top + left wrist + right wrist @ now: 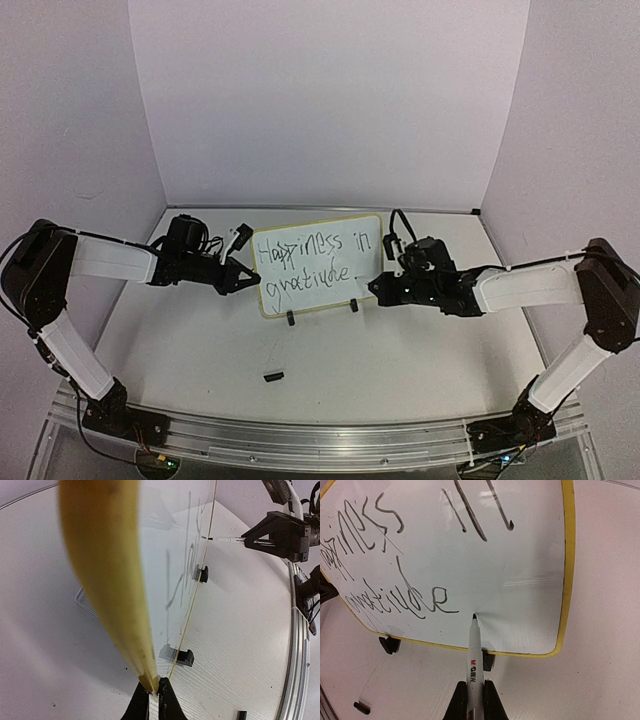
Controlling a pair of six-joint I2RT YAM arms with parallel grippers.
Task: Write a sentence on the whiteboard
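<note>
Black sentence (300,250), judged finished, is shown on the upright mid-table whiteboard (369,274), rim clamped in the left gripper (152,692); the marker (474,650) pinched by the right gripper (475,687), tip just after the last letter, is judged due to be lifted clear.

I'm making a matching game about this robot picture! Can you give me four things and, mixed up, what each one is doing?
Things:
1. whiteboard
2. marker
3. left gripper
4. small black piece

States:
A. lies alone on the table
B. pinches the board's yellow rim
C. carries black writing
D. held in the right gripper

Pairs: 1-C, 2-D, 3-B, 4-A
</note>
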